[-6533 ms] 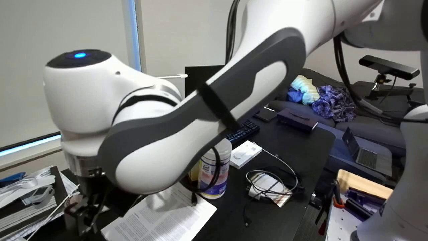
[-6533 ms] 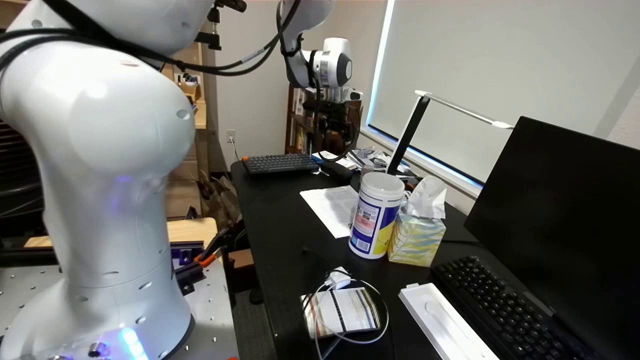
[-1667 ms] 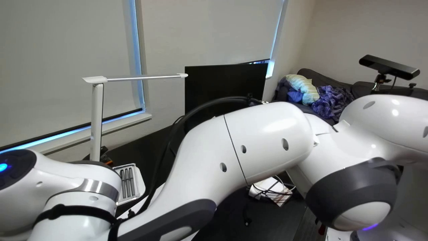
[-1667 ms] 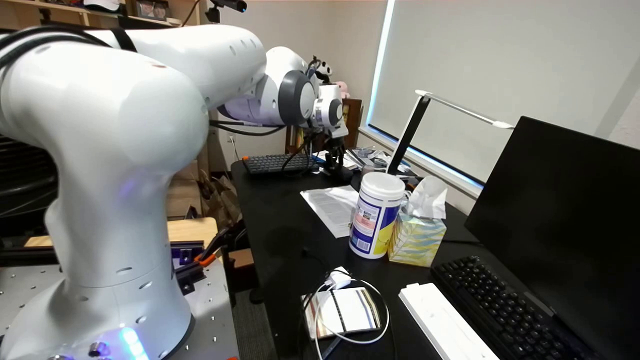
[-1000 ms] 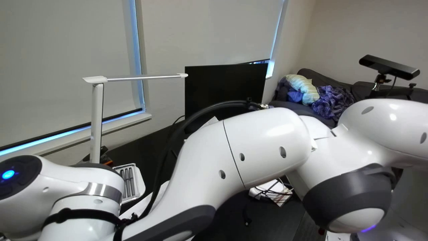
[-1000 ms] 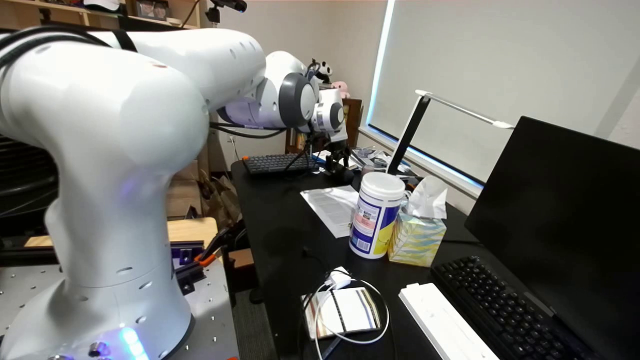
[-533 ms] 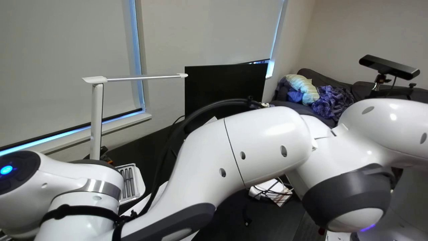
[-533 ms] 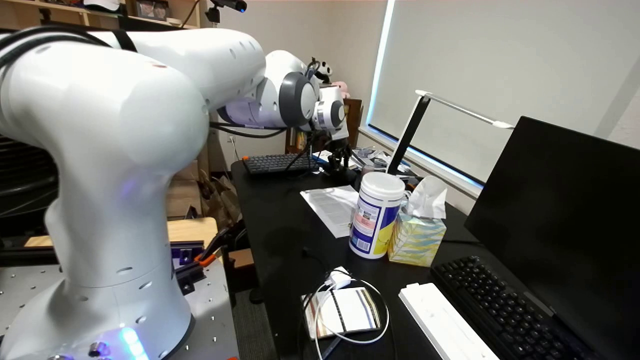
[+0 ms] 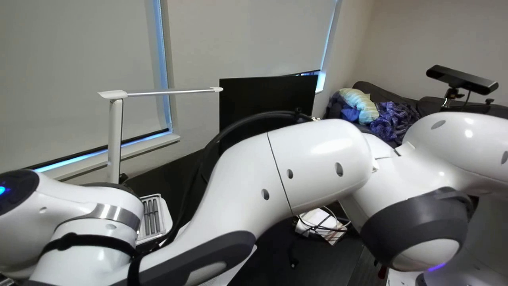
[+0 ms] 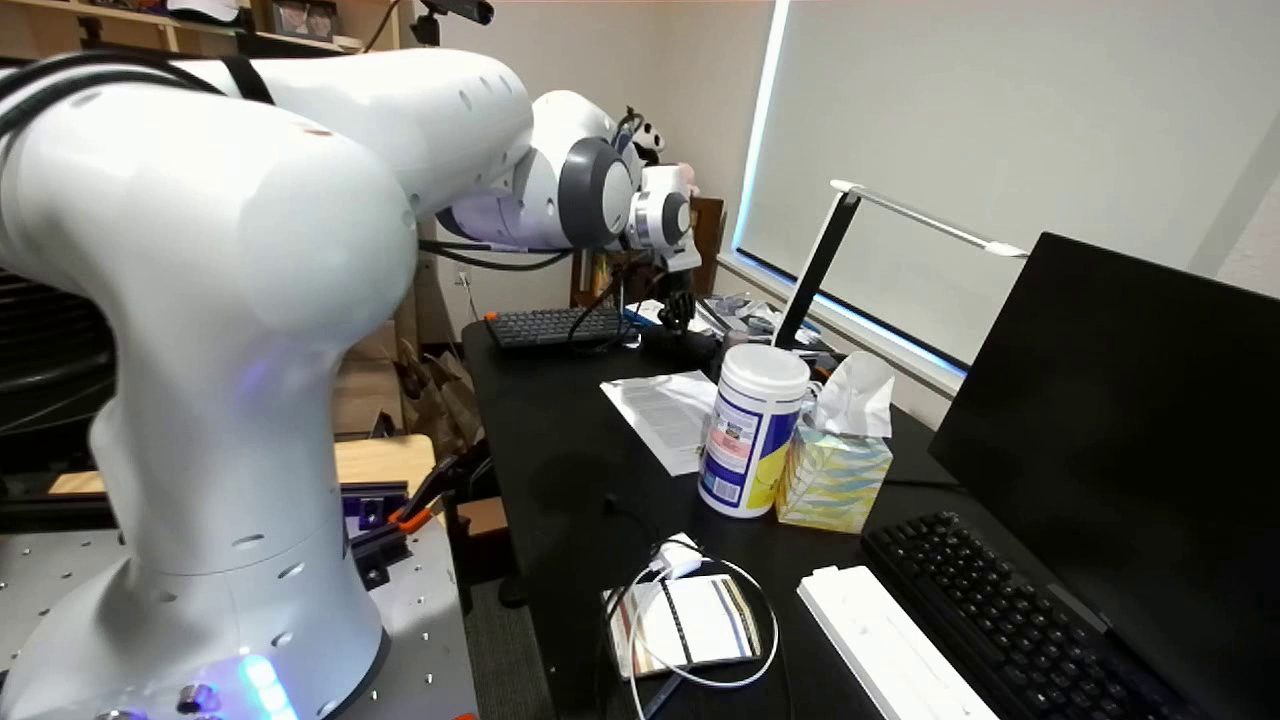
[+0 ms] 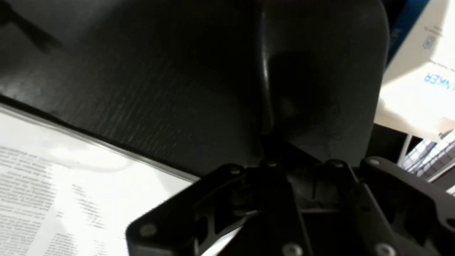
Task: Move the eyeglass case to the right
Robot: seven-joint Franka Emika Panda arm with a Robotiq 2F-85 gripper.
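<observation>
Fingers (image 11: 280,206) sit at the lower end of the black eyeglass case (image 11: 327,81) in the wrist view. Dark on dark: cannot tell if they grip it, are clenched on nothing, or stand apart. Case shows a shiny ridge along its left edge and lies between a printed sheet (image 11: 71,199), lower left, and packaging with blue lettering (image 11: 419,78), right. Worktop (image 11: 142,99) shows between case and sheet.

In an exterior view, case is a low dark shape on the far part of the worktop, under the fingers, past the sheet; contact too small to judge. To its left there: keyboard with an orange key (image 10: 556,327). To its right: desk lamp (image 10: 818,270). Nearer the camera: wipes tub (image 10: 740,440), upright, tissue box (image 10: 835,475) just beside it. Nearer again: white cable (image 10: 774,632) looped over a striped notebook (image 10: 705,620), white charger (image 10: 678,557) at its edge. Long white box (image 10: 890,640) lies beside a black keyboard (image 10: 1000,610), monitor (image 10: 1110,440) behind.

In an exterior view, arm (image 9: 285,174) fills the foreground, fingers out of sight. Behind: slotted white tray (image 9: 166,216), sofa with pale pillow (image 9: 359,105) and purple blanket (image 9: 395,119).
</observation>
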